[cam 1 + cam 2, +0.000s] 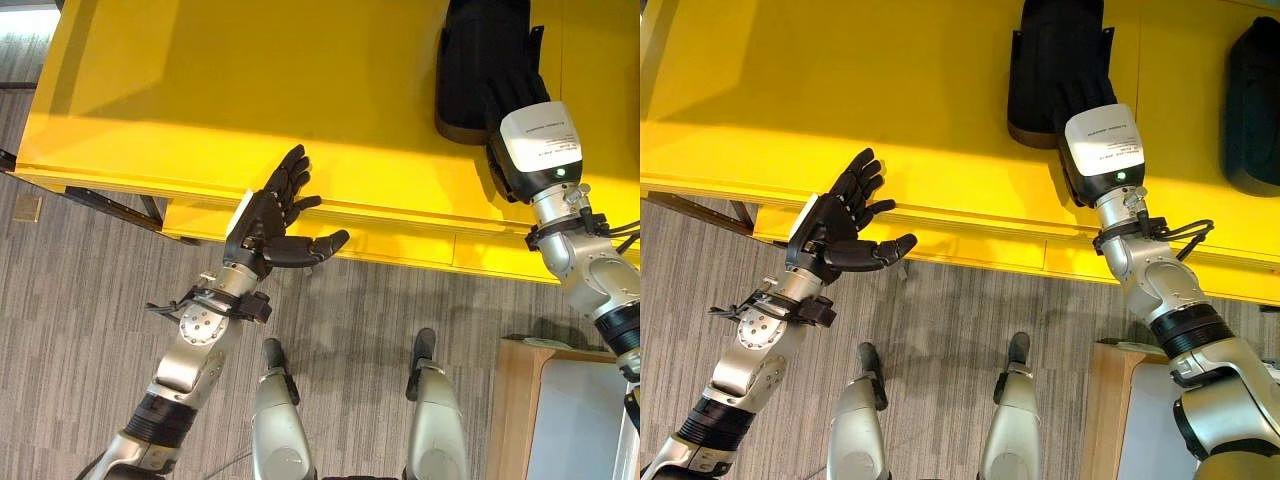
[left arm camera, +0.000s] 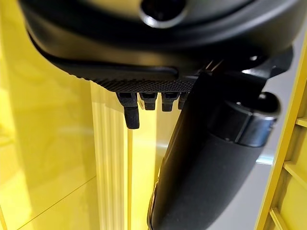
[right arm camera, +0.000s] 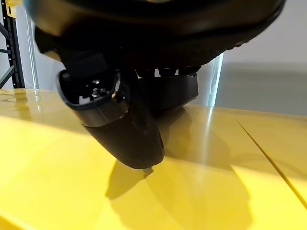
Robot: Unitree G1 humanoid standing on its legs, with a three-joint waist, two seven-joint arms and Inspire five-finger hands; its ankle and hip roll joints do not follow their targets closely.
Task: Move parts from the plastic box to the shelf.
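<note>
— Right eye view: one dark part (image 1: 1055, 70) lies on the yellow shelf (image 1: 890, 100), right robot hand (image 1: 1080, 105) on it; whether it grips, I cannot tell.
— And the left robot hand (image 1: 845, 225)?
— Spread, empty (another part (image 1: 1252, 105) lies at the shelf's far right). Progress beyond that is unclear.

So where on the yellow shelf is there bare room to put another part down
The shelf is bare across its left stretch, from its left end to the black part under the right hand. The left hand hangs open at the front edge. It's tighter between that part and a second part on the right.
</note>
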